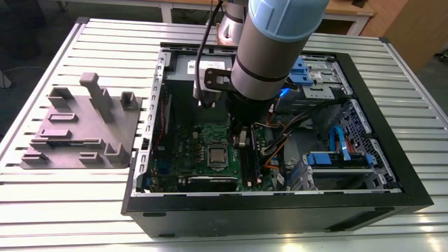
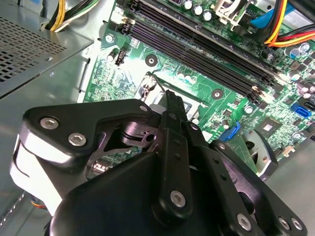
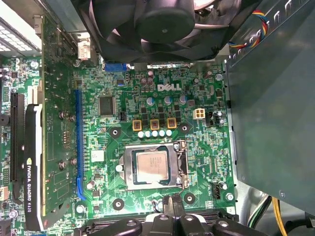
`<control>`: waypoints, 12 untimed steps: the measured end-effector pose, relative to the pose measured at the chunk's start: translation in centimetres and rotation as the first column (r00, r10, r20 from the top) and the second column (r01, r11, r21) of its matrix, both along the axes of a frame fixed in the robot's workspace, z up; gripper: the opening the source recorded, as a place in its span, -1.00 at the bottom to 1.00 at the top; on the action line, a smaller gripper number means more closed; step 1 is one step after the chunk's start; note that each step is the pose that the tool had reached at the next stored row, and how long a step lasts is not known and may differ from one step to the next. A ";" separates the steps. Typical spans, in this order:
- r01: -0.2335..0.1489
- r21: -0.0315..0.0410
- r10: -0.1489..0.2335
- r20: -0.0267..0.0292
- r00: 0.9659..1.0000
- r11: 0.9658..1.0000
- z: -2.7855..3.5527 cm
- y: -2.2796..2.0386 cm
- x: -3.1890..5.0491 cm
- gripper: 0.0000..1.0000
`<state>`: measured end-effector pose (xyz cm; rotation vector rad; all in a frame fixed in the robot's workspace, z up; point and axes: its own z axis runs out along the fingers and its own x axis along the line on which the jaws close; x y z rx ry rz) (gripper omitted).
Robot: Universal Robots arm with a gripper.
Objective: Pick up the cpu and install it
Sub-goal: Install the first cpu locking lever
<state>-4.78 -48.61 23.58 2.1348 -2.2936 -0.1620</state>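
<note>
The cpu (image 1: pixel 217 155) is a small silver square lying flat inside the silver socket frame (image 1: pixel 217 146) on the green motherboard (image 1: pixel 189 142), within the open computer case. In the first wrist view the cpu (image 3: pixel 151 166) sits level in the socket frame (image 3: pixel 129 167). My gripper (image 1: pixel 242 139) hangs above the board just to the exterior view's right of the socket. Its black fingers are pressed together with nothing between them, as both wrist views show (image 3: pixel 173 200) (image 2: pixel 172 96). In the second wrist view the gripper body covers most of the socket.
A grey moulded tray (image 1: pixel 77 126) with upright posts stands on the slatted table at the exterior view's left. Around the socket are memory slots (image 2: pixel 197 49), a graphics card (image 3: pixel 29 162), a black fan (image 3: pixel 147 24), a grey metal box (image 3: pixel 275 108) and loose cables (image 1: pixel 280 142).
</note>
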 end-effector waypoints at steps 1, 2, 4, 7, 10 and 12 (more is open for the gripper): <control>-0.001 0.000 0.001 0.000 1.000 1.000 0.00 0.00 0.00 -0.80; -0.005 0.000 0.005 0.000 1.000 1.000 -0.02 0.00 0.00 -0.80; -0.020 0.000 0.020 0.000 1.000 1.000 -0.08 0.00 0.00 -0.80; -0.034 0.000 0.034 0.000 0.999 0.999 -0.19 -0.04 0.00 -0.80; -0.046 -0.001 0.046 0.000 0.999 0.999 -0.23 -0.20 0.00 -0.80; -0.052 -0.002 0.052 0.000 0.999 0.999 -0.27 -0.30 0.00 -0.80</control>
